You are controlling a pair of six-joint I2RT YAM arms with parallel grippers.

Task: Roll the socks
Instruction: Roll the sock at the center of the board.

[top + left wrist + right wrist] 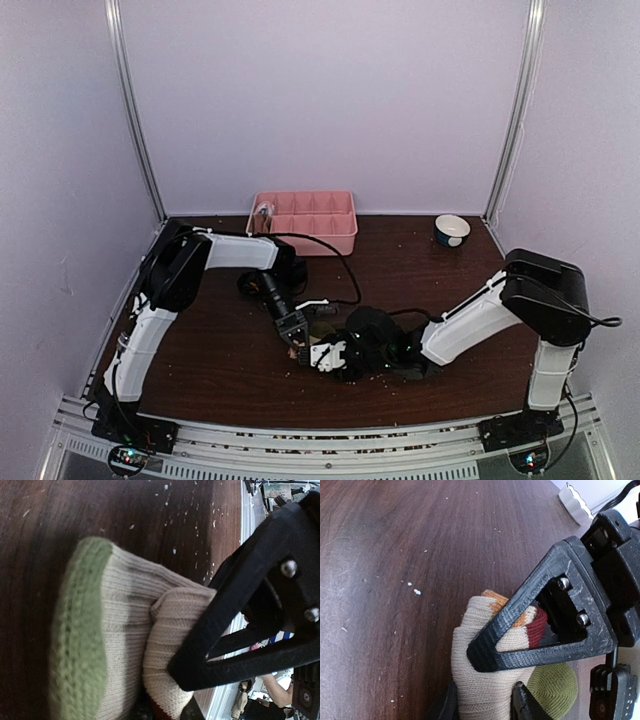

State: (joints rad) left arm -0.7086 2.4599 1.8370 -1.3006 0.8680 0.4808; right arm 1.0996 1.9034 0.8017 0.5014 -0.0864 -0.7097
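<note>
Left hand (297, 345): narrow, closed on the socks (130, 625). Its own camera shows one black finger (220, 625) pressed into a fold of cream ribbed knit, with an olive toe (80, 645) bulging toward the lens.

Right hand (326, 354): tip to tip with the left, on the same bundle. Its camera shows a triangular finger (530, 625) lying across the cream knit. The opposing finger is not clearly seen, so I cannot tell whether this hand is clamped or only closing in.

The right wrist view shows colour tucked inside the bundle: an orange edge (492, 599) and a dark red patch (536, 630) under the finger. The olive toe sits at the far side.

Overhead view: the bundle is almost hidden under the two hands. It sits on the dark wood surface (440, 290), near the front edge, about midway between the arms. A pink compartment tray (310, 238) stands at the back edge and a small bowl (452, 230) at the back right, both well apart from the socks.

The wrist views show pale specks (415, 591) scattered on the wood.
</note>
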